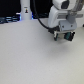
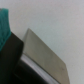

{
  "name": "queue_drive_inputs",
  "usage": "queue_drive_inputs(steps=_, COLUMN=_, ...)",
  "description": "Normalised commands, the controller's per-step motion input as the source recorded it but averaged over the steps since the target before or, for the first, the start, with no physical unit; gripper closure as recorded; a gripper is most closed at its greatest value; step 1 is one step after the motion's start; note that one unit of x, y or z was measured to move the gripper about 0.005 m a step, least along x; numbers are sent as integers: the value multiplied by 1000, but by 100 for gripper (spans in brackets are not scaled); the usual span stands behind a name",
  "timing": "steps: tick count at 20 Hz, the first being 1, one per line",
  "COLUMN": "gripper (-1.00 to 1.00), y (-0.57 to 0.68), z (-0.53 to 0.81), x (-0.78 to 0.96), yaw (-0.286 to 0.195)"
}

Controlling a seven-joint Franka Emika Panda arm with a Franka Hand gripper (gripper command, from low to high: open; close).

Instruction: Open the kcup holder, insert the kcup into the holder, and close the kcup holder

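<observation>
My gripper [image 1: 65, 36] hangs low over the white table [image 1: 30, 55] at the exterior view's right. Its fingers are apart, with no kcup seen between them; the small green patch is a covering on the fingers. In the wrist view a finger's green covering shows at one edge, blurred and very close. Just beyond it is more of the gripper, a black part with a light grey rectangular panel, seen at an angle. In the exterior view no holder shows.
A tall white bottle-like post [image 1: 25, 10] stands at the back, at the exterior view's left. A black cable [image 1: 41, 22] runs from the back to the arm. A dark strip with blue lights lines the table's far edge.
</observation>
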Motion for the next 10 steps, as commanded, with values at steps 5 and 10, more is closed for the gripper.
queue_drive_inputs(steps=5, gripper=-100, y=607, z=17, x=-675, yaw=52)
queue_drive_inputs(steps=10, gripper=-100, y=520, z=-6, x=-890, yaw=30)
